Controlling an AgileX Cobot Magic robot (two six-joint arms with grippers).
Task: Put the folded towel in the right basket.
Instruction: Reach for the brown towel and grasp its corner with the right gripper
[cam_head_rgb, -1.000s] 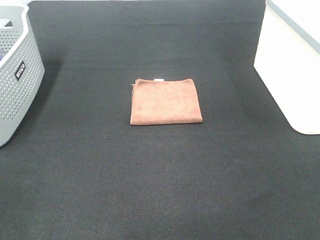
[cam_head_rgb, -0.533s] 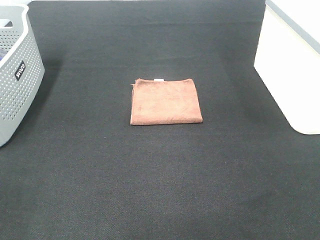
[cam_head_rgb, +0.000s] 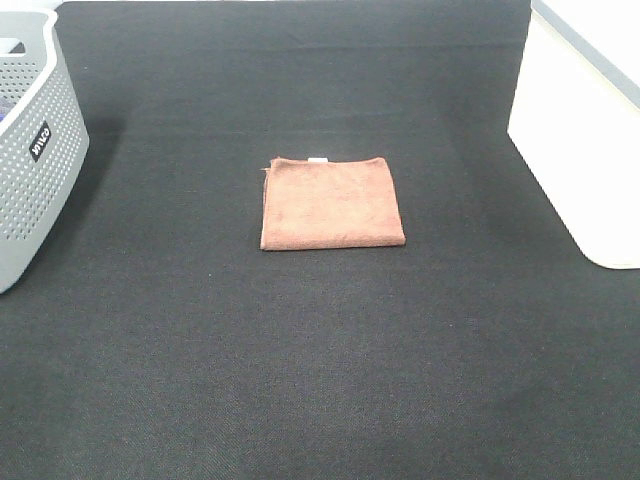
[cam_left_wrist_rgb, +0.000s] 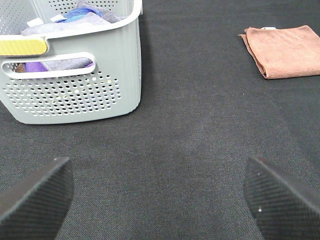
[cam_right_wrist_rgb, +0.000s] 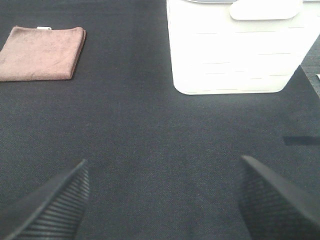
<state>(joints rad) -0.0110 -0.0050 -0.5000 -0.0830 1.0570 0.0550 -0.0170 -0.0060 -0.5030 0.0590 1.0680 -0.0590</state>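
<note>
A folded brown towel (cam_head_rgb: 332, 203) lies flat in the middle of the black table; it also shows in the left wrist view (cam_left_wrist_rgb: 284, 51) and the right wrist view (cam_right_wrist_rgb: 43, 53). The white right basket (cam_head_rgb: 590, 140) stands at the table's right edge and shows in the right wrist view (cam_right_wrist_rgb: 235, 50). My left gripper (cam_left_wrist_rgb: 159, 197) is open and empty over bare table near the grey basket. My right gripper (cam_right_wrist_rgb: 162, 200) is open and empty over bare table in front of the white basket. Neither gripper shows in the exterior view.
A grey perforated basket (cam_head_rgb: 30, 150) stands at the table's left edge and holds purple, blue and grey cloths (cam_left_wrist_rgb: 75, 20). The black table (cam_head_rgb: 320, 370) spreads around the towel.
</note>
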